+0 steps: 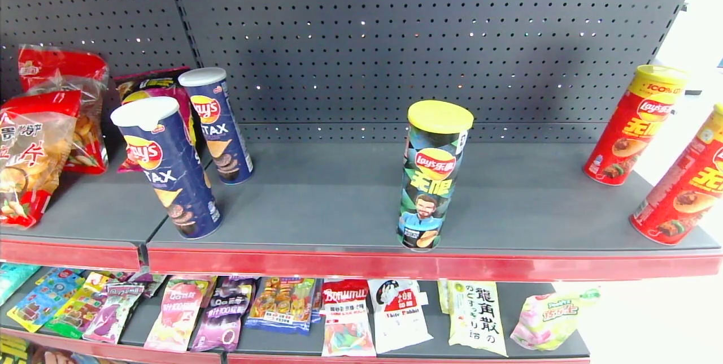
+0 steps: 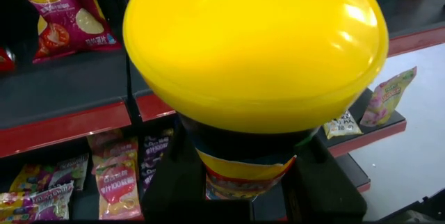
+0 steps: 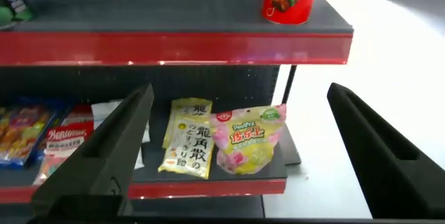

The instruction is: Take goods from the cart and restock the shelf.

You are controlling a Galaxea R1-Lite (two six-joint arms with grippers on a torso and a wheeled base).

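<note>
Left gripper point(image 2: 250, 182) pinched the yellow-lidded, dark cardboard chip tube point(image 2: 254, 50) between its black fingers point(image 2: 174, 182), with the red-edged grey metal shelf point(image 2: 66, 123) just beyond it. Right gripper point(image 3: 243, 154) was spread wide, holding nothing, facing pale snack packets point(image 3: 215, 144) on a lower tier.

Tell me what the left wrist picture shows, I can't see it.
A yellow-lidded chip can, gripped in the left claw, looms close to the camera. Behind it stand dark shelves with red edges, snack bags lying on the lower one.

Pale floor point(image 3: 396, 36), perforated grey back panel point(image 1: 395, 42)
</note>
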